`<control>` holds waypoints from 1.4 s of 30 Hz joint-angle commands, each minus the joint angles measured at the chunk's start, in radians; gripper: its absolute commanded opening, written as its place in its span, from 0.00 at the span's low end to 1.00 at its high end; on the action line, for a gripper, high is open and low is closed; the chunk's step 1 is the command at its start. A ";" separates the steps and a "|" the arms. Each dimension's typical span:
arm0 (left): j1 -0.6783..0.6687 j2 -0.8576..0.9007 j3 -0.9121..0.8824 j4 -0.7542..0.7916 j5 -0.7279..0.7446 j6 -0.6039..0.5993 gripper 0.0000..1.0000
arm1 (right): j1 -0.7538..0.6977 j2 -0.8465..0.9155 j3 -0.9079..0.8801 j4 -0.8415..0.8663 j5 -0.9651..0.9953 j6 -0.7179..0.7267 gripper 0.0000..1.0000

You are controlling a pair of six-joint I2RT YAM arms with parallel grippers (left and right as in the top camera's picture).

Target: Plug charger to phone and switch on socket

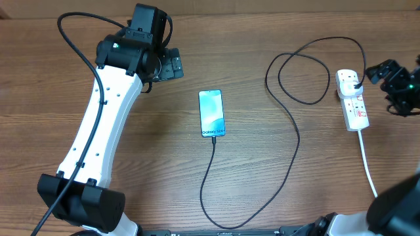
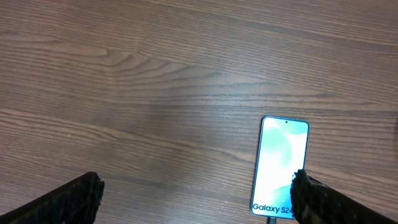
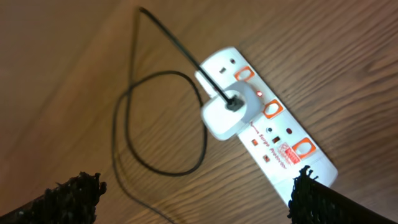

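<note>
The phone (image 1: 211, 113) lies flat mid-table, its light blue screen lit; in the left wrist view the phone (image 2: 281, 165) reads "Galaxy" at its near end. The charger cable (image 1: 289, 131) meets the phone's near end, loops right and runs up to a white plug (image 3: 227, 115) seated in the socket (image 1: 352, 98). A red light glows on the socket (image 3: 283, 134) beside that plug. My left gripper (image 2: 198, 199) is open over bare wood, left of the phone. My right gripper (image 3: 199, 196) hangs open above the table beside the socket, holding nothing.
The socket's thick white cord (image 1: 367, 164) runs toward the front right edge. The left arm (image 1: 98, 131) stretches across the table's left side. Cable loops (image 3: 161, 124) lie on the wood left of the socket.
</note>
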 commanded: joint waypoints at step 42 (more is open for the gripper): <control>-0.011 0.003 -0.001 0.000 -0.021 0.011 1.00 | -0.001 -0.179 0.001 -0.036 0.021 0.000 1.00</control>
